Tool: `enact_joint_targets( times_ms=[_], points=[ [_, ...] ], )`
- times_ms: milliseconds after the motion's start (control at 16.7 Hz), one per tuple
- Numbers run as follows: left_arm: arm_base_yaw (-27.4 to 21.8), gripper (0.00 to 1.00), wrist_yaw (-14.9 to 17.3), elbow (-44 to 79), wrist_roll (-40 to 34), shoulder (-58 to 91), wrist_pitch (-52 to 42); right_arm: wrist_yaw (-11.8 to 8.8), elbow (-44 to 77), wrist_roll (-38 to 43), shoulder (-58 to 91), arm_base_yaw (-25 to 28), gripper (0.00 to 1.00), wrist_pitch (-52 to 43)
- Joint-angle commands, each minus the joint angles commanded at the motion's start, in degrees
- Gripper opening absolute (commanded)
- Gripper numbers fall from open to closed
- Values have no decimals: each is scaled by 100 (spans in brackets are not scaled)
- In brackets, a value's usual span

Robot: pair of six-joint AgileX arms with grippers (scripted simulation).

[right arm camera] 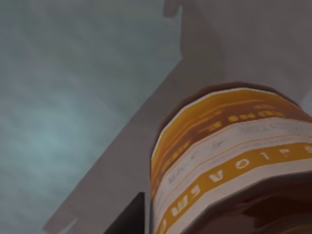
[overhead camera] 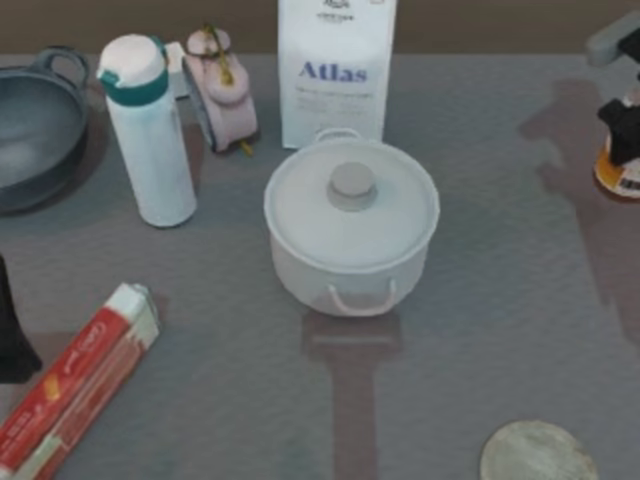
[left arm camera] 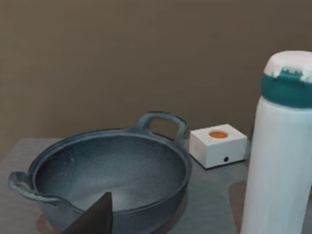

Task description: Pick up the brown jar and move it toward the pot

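Right gripper (overhead camera: pixel 622 135) at the right edge of the top view, closed on the brown jar (overhead camera: pixel 618 172), held well right of the pot (overhead camera: pixel 351 225) at frame centre. Left gripper (overhead camera: pixel 12 340) parked at the left edge; finger opening cannot be told. Pan (overhead camera: pixel 35 125) upper left on the worktop (overhead camera: pixel 500 320).

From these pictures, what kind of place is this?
Probably a kitchen counter or table, in a rendered simulation: a white pot with a lid, a dark grey pan and a white bag marked Atlas stand on it.
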Motion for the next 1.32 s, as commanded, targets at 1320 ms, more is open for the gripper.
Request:
enact_joint_targets(
  times_ms=[1320],
  points=[
    [0, 100, 0, 0, 0, 0, 0, 255, -1999, 2984, -1525, 925, 0, 502]
  ],
)
